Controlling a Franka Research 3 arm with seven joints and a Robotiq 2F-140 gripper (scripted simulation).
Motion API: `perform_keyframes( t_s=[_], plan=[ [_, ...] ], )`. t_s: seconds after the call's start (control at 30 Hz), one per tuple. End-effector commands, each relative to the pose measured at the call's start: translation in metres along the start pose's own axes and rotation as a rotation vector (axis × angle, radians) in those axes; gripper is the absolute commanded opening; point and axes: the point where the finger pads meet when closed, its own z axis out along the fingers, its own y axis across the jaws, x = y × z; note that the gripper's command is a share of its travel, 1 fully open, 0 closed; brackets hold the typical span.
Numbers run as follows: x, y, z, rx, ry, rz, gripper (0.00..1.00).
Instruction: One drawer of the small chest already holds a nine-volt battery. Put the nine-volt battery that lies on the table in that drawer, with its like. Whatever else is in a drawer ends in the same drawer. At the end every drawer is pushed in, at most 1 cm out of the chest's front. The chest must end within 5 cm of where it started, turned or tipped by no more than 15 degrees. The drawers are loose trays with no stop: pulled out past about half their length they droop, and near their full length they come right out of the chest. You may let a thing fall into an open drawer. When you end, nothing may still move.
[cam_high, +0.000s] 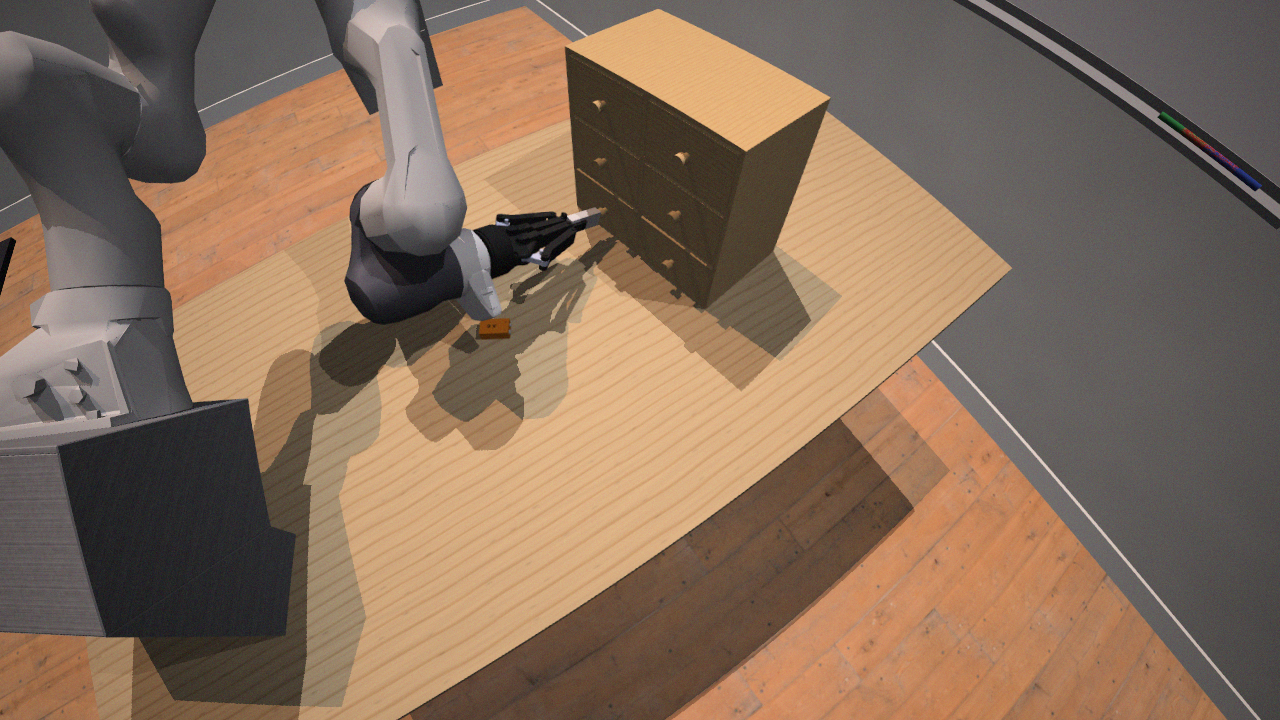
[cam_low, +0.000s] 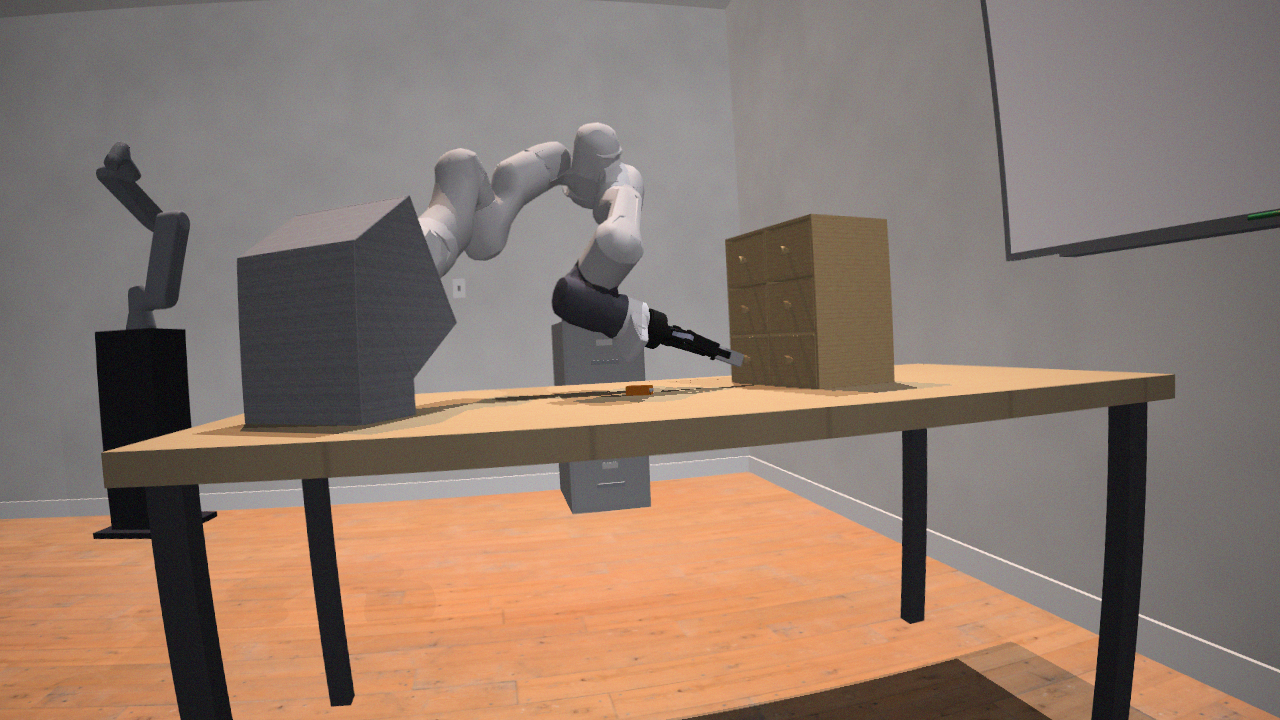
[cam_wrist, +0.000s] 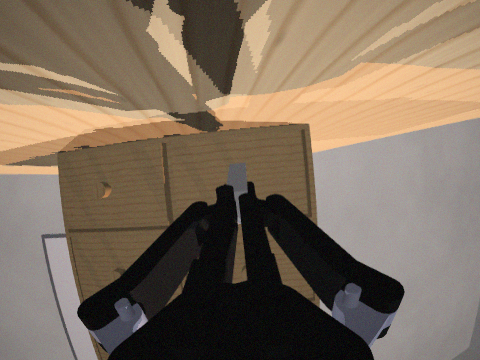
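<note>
The nine-volt battery, an orange block (cam_high: 494, 328) (cam_low: 639, 390), lies on the table (cam_high: 501, 528) (cam_low: 716, 429) below the wrist, well in front of the chest. The wooden chest (cam_high: 698, 80) (cam_low: 850, 304) (cam_wrist: 115, 212) stands upright with two columns of three drawers. All drawers look in or nearly in; a thin light line runs along the bottom row's top edge in the top view. My gripper (cam_high: 586, 218) (cam_low: 735, 358) (cam_wrist: 238, 176) is shut, its tips at the knob of the bottom left drawer (cam_wrist: 272, 155). The tips hide that knob in the wrist view; contact is unclear. Drawer contents are hidden.
A large grey block (cam_high: 179, 528) (cam_low: 299, 344) stands at the arm's base. The other bottom drawer's knob (cam_high: 666, 263) (cam_low: 788, 359) (cam_wrist: 105, 190) sticks out beside the gripper. The upper knobs stick out above it. A filing cabinet (cam_low: 605, 488) stands behind the table.
</note>
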Motion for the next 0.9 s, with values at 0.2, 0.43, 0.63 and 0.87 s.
perform_keyframes(
  t_s=[0.2,0.43,0.63,0.87],
  plan=[
    [-0.0008,-0.0020,0.0013,0.005,-0.001,0.004,0.00],
    [-0.0008,-0.0020,0.0013,0.005,-0.001,0.004,0.00],
    [-0.0008,-0.0020,0.0013,0.005,-0.001,0.004,0.00],
    [0.0004,-0.0020,-0.0020,0.005,-0.001,0.004,0.00]
  ],
)
